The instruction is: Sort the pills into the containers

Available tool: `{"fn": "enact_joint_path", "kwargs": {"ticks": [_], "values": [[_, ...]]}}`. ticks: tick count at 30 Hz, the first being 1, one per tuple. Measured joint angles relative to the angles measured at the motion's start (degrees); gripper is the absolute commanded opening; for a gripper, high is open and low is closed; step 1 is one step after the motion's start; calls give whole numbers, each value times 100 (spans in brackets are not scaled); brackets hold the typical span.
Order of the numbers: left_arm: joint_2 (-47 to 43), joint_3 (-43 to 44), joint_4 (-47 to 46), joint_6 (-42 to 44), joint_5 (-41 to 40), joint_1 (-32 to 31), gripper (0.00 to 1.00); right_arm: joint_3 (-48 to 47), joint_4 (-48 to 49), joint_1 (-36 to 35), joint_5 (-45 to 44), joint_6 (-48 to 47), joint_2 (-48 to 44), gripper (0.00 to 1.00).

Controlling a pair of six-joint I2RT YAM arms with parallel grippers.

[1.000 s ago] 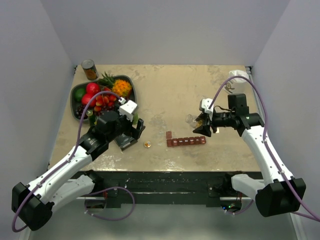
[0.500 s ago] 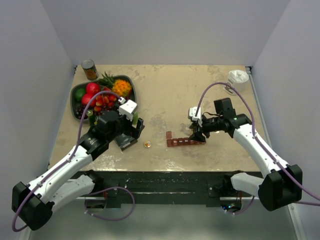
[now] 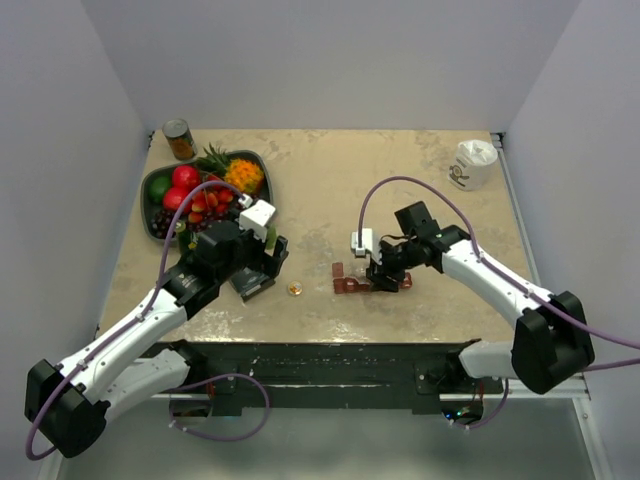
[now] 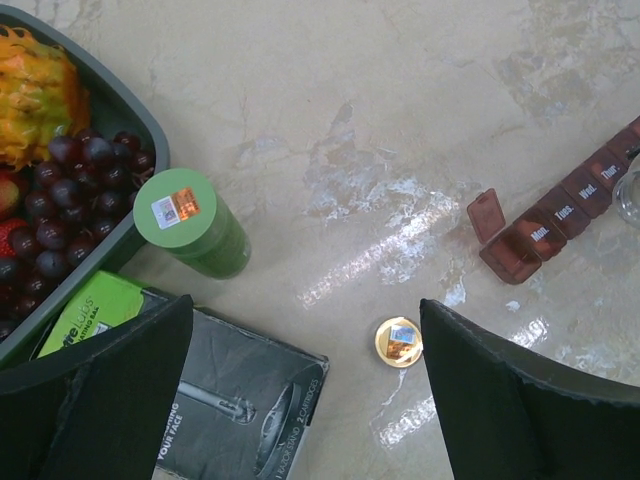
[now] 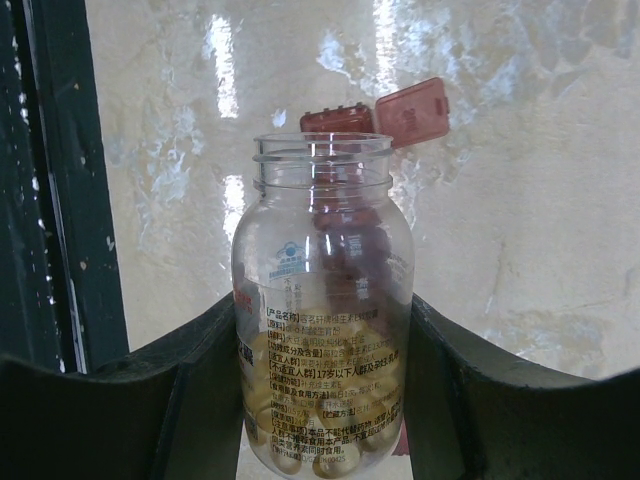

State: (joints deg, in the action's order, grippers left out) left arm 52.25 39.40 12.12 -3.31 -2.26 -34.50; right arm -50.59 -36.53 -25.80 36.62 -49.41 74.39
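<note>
My right gripper (image 3: 377, 271) is shut on a clear open-mouthed bottle (image 5: 322, 300) and holds it tipped over the left part of the containers. Golden pills (image 5: 325, 445) lie in the bottle's lower end, near my fingers (image 5: 190, 400). The containers are a dark red seven-compartment strip (image 3: 350, 285), also in the left wrist view (image 4: 560, 215). Its end lid (image 4: 485, 213) stands open, as the right wrist view shows (image 5: 412, 110). My left gripper (image 3: 262, 272) is open and empty above the table, left of the strip (image 4: 305, 400).
A gold bottle cap (image 4: 399, 342) lies on the table between my left fingers. A black box (image 4: 240, 400) and a green bottle (image 4: 190, 222) sit beside the grey fruit bowl (image 3: 152, 188). A can (image 3: 179, 139) stands far left and a white cup (image 3: 472, 163) far right.
My right arm has swung left and down with the bottle, from above the right part of the strip to over its left part. The left arm has not moved.
</note>
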Motion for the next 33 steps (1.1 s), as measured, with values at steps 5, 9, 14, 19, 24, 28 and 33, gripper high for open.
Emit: {"fn": "enact_joint_path", "kwargs": {"ticks": [5, 9, 14, 19, 24, 28, 33], "values": [[-2, 0, 28, 0, -201, 0, 99, -9, -79, -295, -332, -59, 227, 4], [-9, 0, 81, -4, -444, 7, 99, -153, -170, -516, -601, -55, 433, 3], [-37, 0, 111, -7, -850, 42, 99, -345, -179, -754, -925, -13, 752, 3], [-68, 0, 245, -57, -1458, 111, 99, -348, -186, -929, -1172, 107, 859, 3], [-223, 0, 319, -70, -1851, 175, 99, -348, -164, -1016, -1340, 293, 938, 3], [-332, 0, 326, -74, -1978, 192, 99, -348, -160, -1095, -1493, 420, 1106, 3], [-341, 0, 339, -74, -2015, 205, 99, -348, -157, -1163, -1659, 555, 1215, 2]]}}
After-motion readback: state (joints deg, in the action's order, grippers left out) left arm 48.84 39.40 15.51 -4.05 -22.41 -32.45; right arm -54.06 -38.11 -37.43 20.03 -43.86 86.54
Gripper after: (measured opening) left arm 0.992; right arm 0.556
